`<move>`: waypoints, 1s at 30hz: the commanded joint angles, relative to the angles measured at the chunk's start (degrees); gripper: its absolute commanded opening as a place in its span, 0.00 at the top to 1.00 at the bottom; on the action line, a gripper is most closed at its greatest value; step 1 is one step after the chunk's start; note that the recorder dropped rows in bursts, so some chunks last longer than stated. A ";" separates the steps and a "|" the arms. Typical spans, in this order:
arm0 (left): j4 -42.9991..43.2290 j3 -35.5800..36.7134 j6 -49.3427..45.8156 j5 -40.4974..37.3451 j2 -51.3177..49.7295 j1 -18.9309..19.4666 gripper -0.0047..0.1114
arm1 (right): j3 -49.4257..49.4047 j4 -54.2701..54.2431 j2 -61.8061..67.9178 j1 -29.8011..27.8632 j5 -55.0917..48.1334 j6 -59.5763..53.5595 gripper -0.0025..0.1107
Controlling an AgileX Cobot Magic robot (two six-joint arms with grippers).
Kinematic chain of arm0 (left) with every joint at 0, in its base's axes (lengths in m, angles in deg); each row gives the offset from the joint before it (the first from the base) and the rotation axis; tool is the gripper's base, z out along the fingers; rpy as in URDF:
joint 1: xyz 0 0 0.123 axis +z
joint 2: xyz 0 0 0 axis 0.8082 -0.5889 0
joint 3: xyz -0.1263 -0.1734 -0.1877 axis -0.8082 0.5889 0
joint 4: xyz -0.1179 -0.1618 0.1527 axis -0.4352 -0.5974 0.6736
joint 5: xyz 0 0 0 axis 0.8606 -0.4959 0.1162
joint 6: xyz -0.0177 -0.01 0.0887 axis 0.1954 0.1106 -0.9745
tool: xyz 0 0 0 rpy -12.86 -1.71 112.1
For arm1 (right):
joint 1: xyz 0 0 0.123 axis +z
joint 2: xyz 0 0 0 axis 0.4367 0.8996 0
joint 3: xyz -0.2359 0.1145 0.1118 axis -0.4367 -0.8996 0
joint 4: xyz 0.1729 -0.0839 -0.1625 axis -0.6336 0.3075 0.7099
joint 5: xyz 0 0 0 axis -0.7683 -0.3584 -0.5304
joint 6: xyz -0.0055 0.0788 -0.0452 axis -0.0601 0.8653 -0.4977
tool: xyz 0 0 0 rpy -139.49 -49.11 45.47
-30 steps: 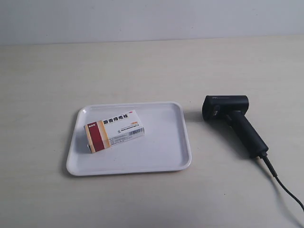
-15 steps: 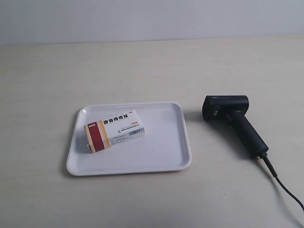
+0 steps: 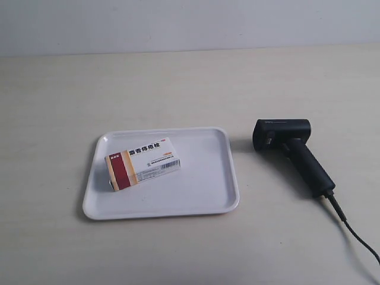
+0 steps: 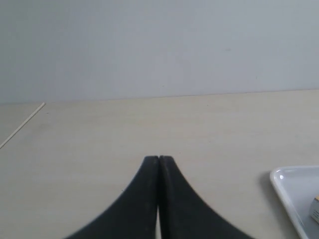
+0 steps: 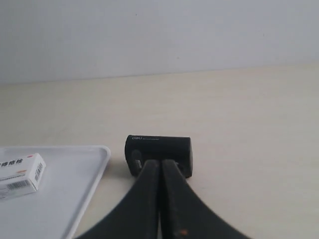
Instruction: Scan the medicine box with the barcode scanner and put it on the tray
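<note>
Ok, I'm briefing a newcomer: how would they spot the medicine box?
Find the white tray left of the black barcode scanner in the exterior view. The medicine box lies inside it: a white carton with a dark red end band.

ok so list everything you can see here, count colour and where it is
medicine box: 1, white with a dark red end band and an orange-yellow stripe, lying flat inside the tray, toward the tray's side away from the scanner
tray: 1, glossy white, on the table
barcode scanner: 1, black, lying on the table beside the tray, apart from it, head nearer the wall
cable: 1, black, runs from the scanner's handle end off the exterior view's edge
table: 1, pale beige
wall: 1, light grey, behind the table
left hand: 1, black, fingers closed together, holding nothing, above bare table
right hand: 1, black, fingers closed together, holding nothing, in line with the scanner's head
</note>
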 commanded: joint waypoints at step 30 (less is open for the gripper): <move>-0.14 -0.02 -0.30 0.11 0.39 0.07 0.95 | -0.30 0.52 -12.58 -16.86 -2.73 -1.32 0.98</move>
